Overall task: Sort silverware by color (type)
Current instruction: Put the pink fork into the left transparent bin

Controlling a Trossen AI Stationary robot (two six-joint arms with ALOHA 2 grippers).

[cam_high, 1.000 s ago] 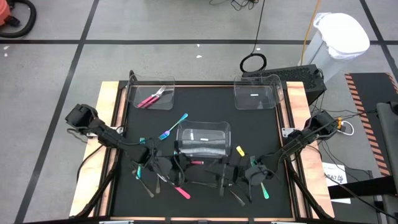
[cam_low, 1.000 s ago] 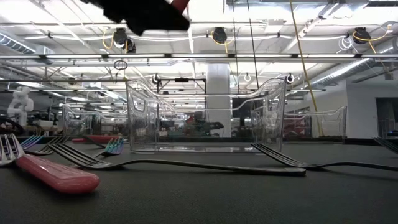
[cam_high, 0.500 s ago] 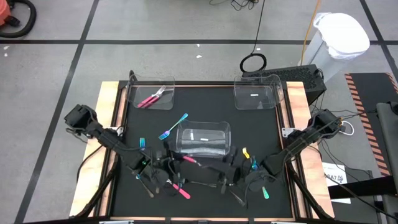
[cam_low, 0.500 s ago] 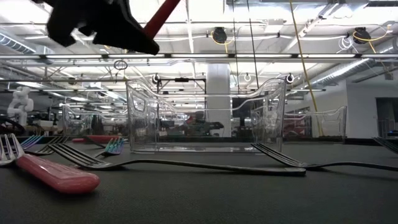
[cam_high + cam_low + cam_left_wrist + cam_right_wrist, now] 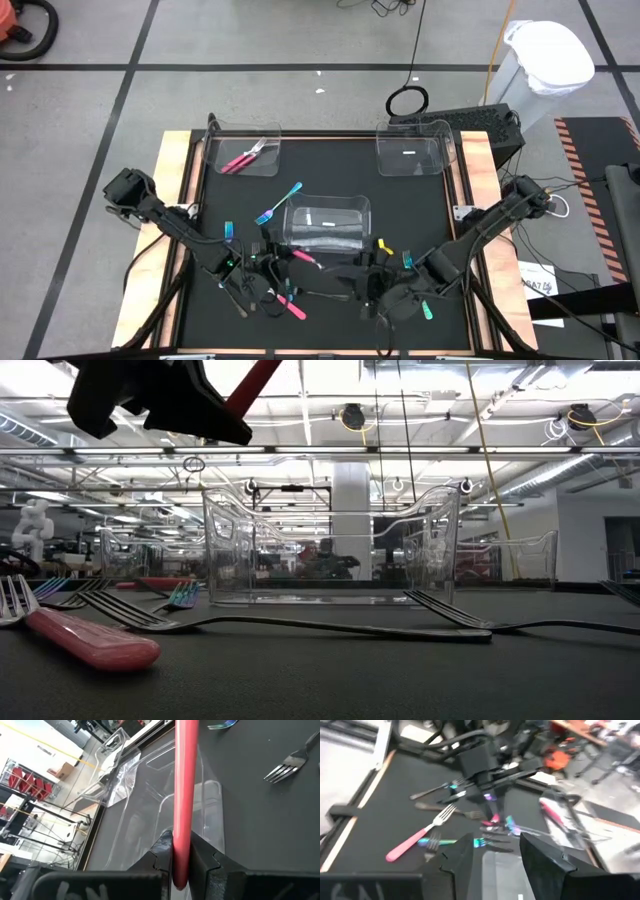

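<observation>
Between your left gripper's [image 5: 181, 862] clamped jaws stands a pink utensil [image 5: 184, 785]; carry it level to the far bin [image 5: 243, 150] holding pink ones. Right gripper [image 5: 490, 862], jaws apart, waits nearby.

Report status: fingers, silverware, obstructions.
Left gripper shut on pink utensil, lifted. Right gripper open, empty, high over loose forks. Clear bin close ahead.

Black mat [image 5: 420, 200] on a wood-edged table [image 5: 172, 170]. Three clear bins on it: one at the far left corner [image 5: 243, 152], one at the far right [image 5: 412, 150], a bigger one in the middle [image 5: 327, 222]. Off to the side there's a white trash can [image 5: 545, 60], a coiled cable [image 5: 407, 100] on the grey floor, and a red vacuum [image 5: 20, 30] in the corner.
</observation>
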